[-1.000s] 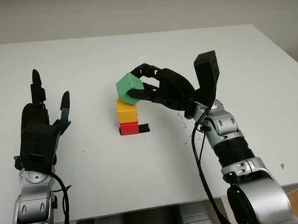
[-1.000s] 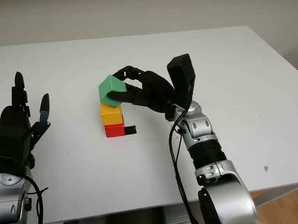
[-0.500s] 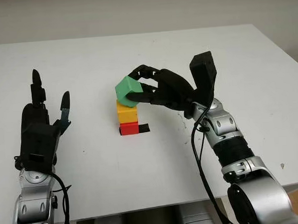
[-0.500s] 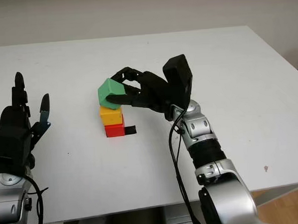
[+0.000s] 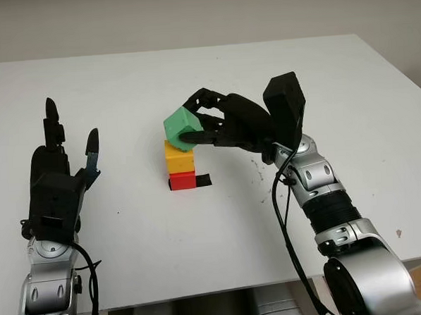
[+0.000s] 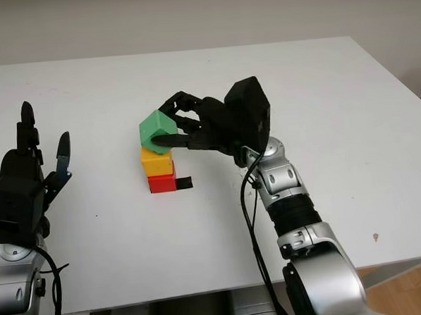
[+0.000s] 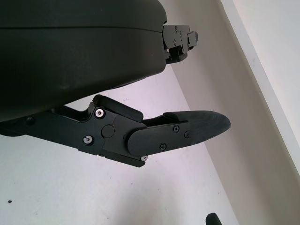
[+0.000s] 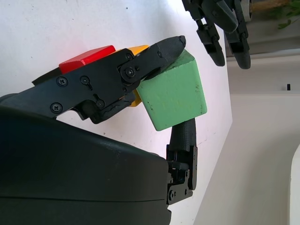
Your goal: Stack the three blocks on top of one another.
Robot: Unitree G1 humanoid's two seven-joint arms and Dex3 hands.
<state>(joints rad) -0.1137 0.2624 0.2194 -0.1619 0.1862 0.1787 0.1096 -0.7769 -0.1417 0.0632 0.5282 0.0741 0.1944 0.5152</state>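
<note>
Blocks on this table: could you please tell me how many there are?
3. Red plastic block on the table, yellow plastic block on it, green plastic block tilted above, held by the right robot hand.

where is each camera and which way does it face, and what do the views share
Eye views: on the head, looking down at the table; both arms rise from the bottom edge, right hand gripping the tilted green block over the yellow and red blocks, left hand open near the table's left side.
Left wrist view: beside its own open hand, facing bare table.
Right wrist view: beside its hand, facing the blocks.
Shared: the blocks.
</note>
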